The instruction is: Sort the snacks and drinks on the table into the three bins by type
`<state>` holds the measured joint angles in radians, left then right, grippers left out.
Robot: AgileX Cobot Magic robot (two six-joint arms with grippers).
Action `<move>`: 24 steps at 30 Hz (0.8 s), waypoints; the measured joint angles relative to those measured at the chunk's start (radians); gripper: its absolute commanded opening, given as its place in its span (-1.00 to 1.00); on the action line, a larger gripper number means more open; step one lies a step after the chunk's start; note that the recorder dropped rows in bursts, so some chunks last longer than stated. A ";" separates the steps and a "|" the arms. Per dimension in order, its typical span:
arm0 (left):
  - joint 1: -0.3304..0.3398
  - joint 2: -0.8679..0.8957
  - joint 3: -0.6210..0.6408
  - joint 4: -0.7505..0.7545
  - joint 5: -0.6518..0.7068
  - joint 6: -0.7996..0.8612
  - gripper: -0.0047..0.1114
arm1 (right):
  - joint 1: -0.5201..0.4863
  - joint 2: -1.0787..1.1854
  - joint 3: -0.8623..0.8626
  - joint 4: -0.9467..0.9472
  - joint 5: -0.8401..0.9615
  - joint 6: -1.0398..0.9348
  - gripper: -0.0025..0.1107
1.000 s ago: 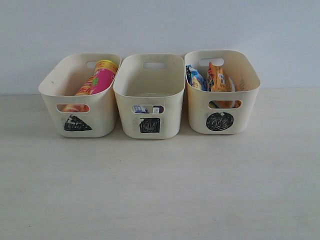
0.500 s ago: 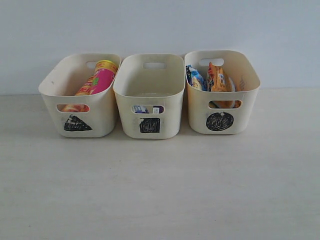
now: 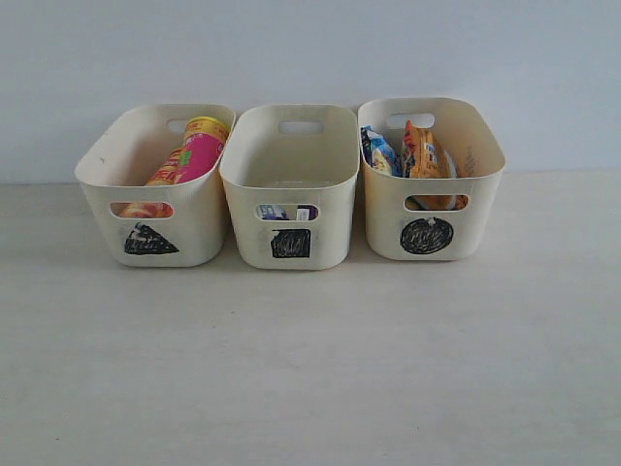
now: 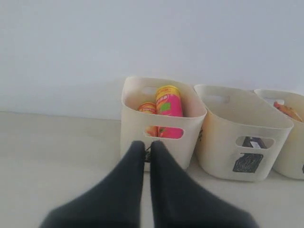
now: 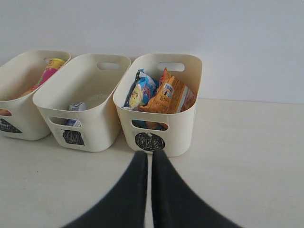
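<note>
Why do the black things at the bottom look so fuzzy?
Left wrist view: the left gripper is very close to the camera, so it blurs, while the bins behind look sharper. Right wrist view: the right gripper blurs likewise. Exterior view: soft, even light, only faint shadows on the table.

Cream bins (image 3: 291, 170), pink tube (image 3: 200, 157), orange bag (image 3: 423, 155)

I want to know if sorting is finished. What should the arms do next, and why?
Likely just park: chip tubes sit in the triangle bin, cartons in the square bin, foil bags in the circle bin, and the left gripper and right gripper are shut, empty.
</note>
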<state>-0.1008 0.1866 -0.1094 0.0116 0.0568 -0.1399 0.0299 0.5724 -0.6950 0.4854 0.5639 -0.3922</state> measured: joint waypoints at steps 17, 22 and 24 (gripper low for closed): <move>0.149 -0.184 0.106 -0.031 0.231 0.107 -0.84 | 0.000 0.000 0.000 0.001 0.000 0.000 -0.96; 0.150 -0.184 0.106 -0.034 0.236 0.111 -0.84 | 0.000 0.000 0.000 0.001 0.000 0.000 -0.96; 0.150 -0.184 0.106 -0.034 0.238 0.113 -0.84 | 0.000 0.000 0.000 0.001 0.000 0.000 -0.96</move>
<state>0.0496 0.0028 -0.0036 -0.0220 0.2949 -0.0266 0.0299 0.5724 -0.6950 0.4868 0.5639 -0.3922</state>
